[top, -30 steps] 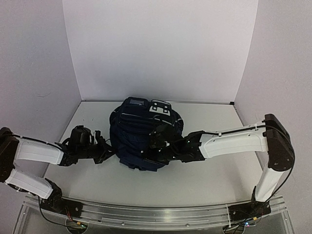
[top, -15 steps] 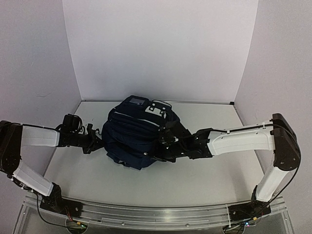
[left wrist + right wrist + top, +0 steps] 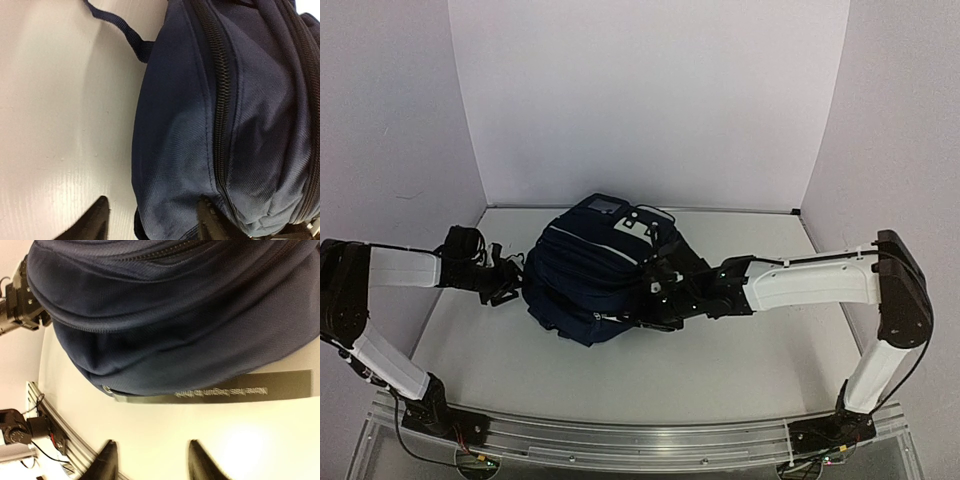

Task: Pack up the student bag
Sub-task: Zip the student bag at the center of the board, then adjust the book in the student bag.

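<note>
The student bag [image 3: 585, 280], a navy-blue backpack with a light grey flap [image 3: 632, 226] at its far end, lies bulging in the middle of the table. My left gripper [image 3: 508, 287] is at its left side. In the left wrist view that gripper [image 3: 152, 225] is open, with the bag's blue fabric [image 3: 200, 125] bulging down between the spread fingers. My right gripper [image 3: 655, 303] is at the bag's right side. In the right wrist view it [image 3: 152, 462] stands open and empty over bare table, just short of the bag [image 3: 175, 315].
A dark band with grey lettering [image 3: 220, 392] lies along the bag's lower edge. A thin blue strap [image 3: 120, 30] trails onto the white table [image 3: 720, 370]. White walls enclose three sides. The metal rail [image 3: 640, 440] runs along the near edge.
Both grippers were shut at the bag's sides and have opened. The bag has shifted a little to the left and back, and both arms have moved with it.
</note>
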You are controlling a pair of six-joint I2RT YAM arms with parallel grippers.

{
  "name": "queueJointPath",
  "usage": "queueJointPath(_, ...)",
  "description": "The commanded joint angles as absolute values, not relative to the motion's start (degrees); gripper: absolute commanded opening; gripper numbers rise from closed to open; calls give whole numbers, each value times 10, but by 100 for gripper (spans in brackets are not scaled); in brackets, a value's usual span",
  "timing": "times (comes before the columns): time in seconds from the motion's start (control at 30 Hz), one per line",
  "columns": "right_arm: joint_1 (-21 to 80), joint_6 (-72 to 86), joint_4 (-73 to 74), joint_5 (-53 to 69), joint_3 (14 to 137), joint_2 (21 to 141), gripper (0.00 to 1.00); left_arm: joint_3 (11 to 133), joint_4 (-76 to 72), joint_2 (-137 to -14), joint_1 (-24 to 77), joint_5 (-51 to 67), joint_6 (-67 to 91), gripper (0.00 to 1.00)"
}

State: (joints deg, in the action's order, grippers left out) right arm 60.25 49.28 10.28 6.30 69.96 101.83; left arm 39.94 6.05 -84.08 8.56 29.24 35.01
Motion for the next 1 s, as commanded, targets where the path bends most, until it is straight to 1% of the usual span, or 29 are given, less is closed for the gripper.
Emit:
queueJointPath(0.0,557,496,119,38,641,945,59,417,133,-758,83,239,318,74)
queueJointPath(0.1,519,482,113,47,603,933,64,385,141,-715,87,269,347,79)
queueJointPath(0.2,484,473,82,77,567,925,70,330,107,-678,111,307,409,82)
queueJointPath(0.3,462,471,36,110,538,924,72,298,92,-650,156,300,455,85)
queueJointPath(0.43,460,473,-20,131,522,936,73,297,88,-632,200,279,486,89)
queueJointPath(0.63,460,492,-93,151,514,962,67,320,80,-660,205,281,486,90)
queueJointPath(0.87,461,505,-151,178,528,1010,60,350,76,-744,220,294,479,92)
queueJointPath(0.97,461,514,-178,195,531,1031,55,359,70,-762,231,293,475,92)
